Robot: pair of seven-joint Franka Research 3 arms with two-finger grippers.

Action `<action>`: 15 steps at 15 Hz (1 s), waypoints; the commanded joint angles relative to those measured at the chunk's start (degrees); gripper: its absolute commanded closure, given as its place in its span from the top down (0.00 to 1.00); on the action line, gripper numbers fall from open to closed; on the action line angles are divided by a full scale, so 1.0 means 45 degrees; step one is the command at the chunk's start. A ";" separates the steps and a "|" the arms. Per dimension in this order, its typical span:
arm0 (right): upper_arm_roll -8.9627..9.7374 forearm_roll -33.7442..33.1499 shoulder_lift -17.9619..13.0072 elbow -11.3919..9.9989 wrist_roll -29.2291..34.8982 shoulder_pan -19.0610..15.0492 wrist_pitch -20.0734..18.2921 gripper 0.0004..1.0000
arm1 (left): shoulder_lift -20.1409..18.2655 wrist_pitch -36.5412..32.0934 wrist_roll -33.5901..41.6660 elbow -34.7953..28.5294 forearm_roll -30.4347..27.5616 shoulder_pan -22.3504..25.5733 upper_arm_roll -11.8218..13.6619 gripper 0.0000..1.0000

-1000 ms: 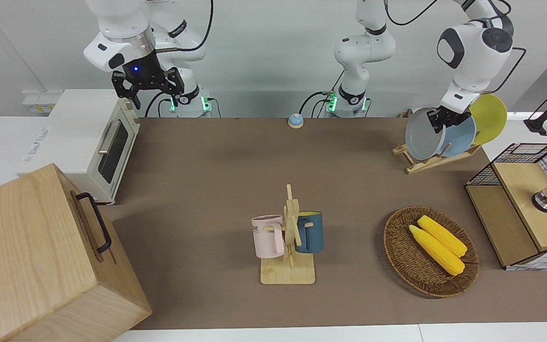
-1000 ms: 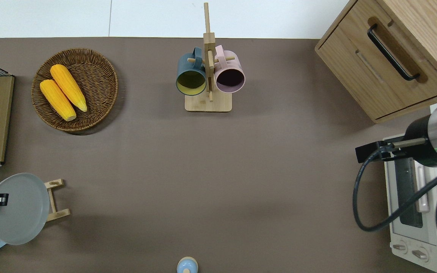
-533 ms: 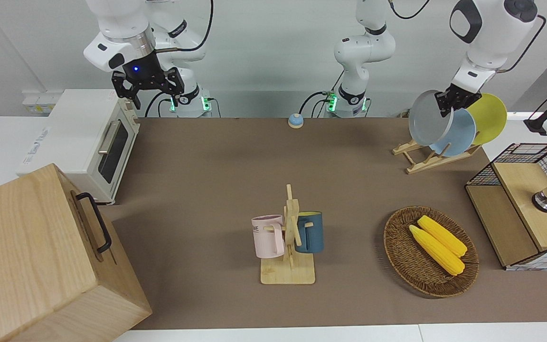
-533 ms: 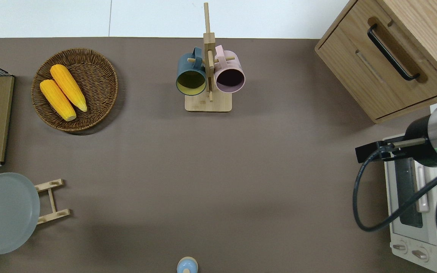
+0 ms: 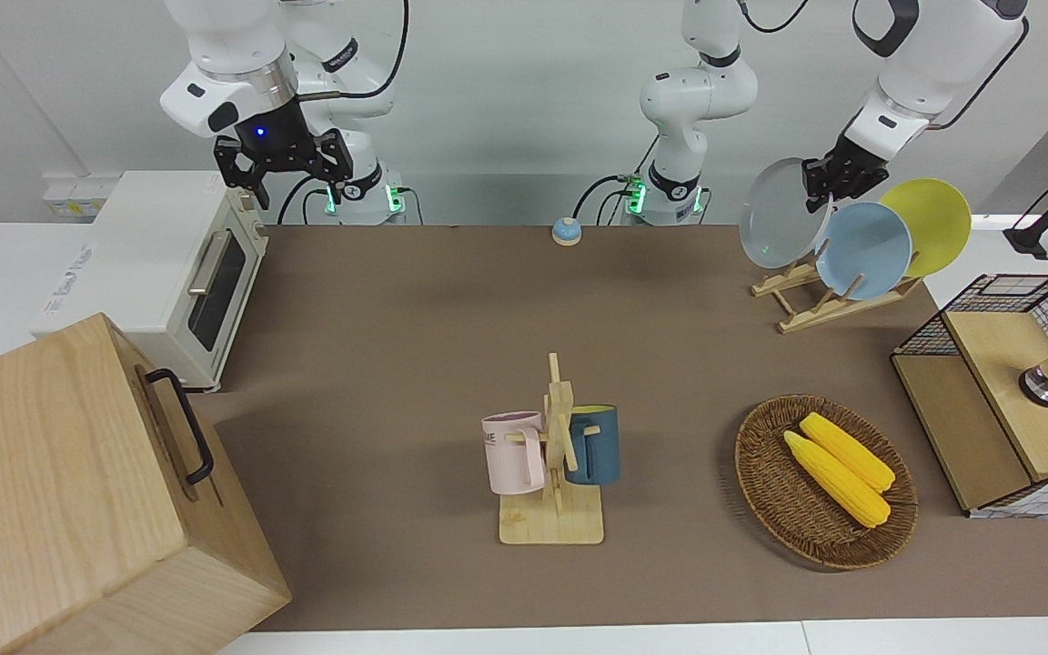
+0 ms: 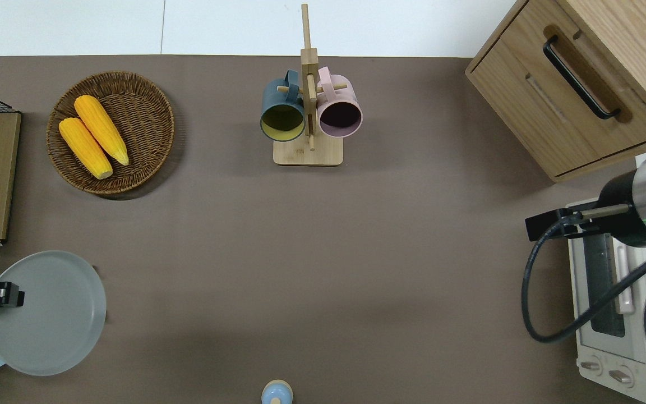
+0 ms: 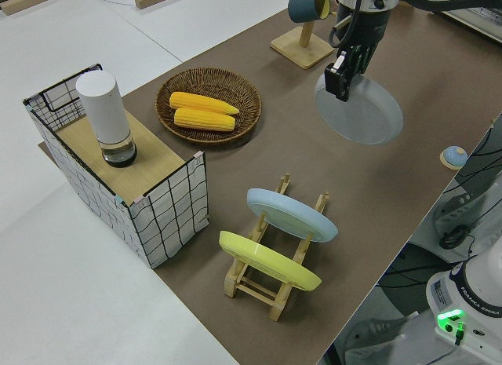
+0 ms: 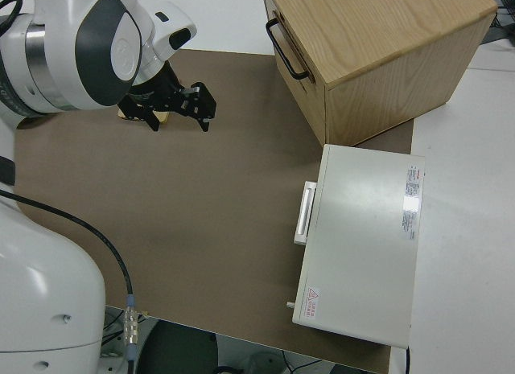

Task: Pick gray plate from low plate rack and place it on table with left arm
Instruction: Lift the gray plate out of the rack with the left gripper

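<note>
I've got the left claw (image 5: 829, 177) pinching the gray plate (image 5: 783, 226) by its rim, tilted and clear of the low plate rack (image 5: 820, 305), so it's free to carry. In the overhead view it hangs around 8 o'clock over the desk (image 6: 323, 252). Right arm's parked.

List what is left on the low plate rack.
The low plate rack holds a light blue plate and a yellow plate. The gray plate is off it, held by the left gripper.
</note>
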 commanded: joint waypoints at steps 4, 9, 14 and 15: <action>0.0072 0.0131 -0.0032 0.0077 -0.0018 -0.0125 -0.0168 0.99 | 0.0354 0.0179 0.0037 -0.0660 -0.1893 -0.0140 0.0269 0.00; 0.0072 0.0131 -0.0032 0.0077 -0.0018 -0.0125 -0.0168 0.99 | 0.0510 0.1876 0.0328 -0.2241 -0.2675 -0.0159 0.0249 0.00; 0.0053 0.0131 -0.0032 0.0077 -0.0018 -0.0125 -0.0168 0.99 | 0.0607 0.3265 0.1424 -0.3747 -0.3711 -0.0178 0.0152 0.00; 0.0072 0.0131 -0.0032 0.0077 -0.0018 -0.0125 -0.0168 0.99 | 0.0724 0.3557 0.1559 -0.3961 -0.3711 -0.0256 0.0113 0.00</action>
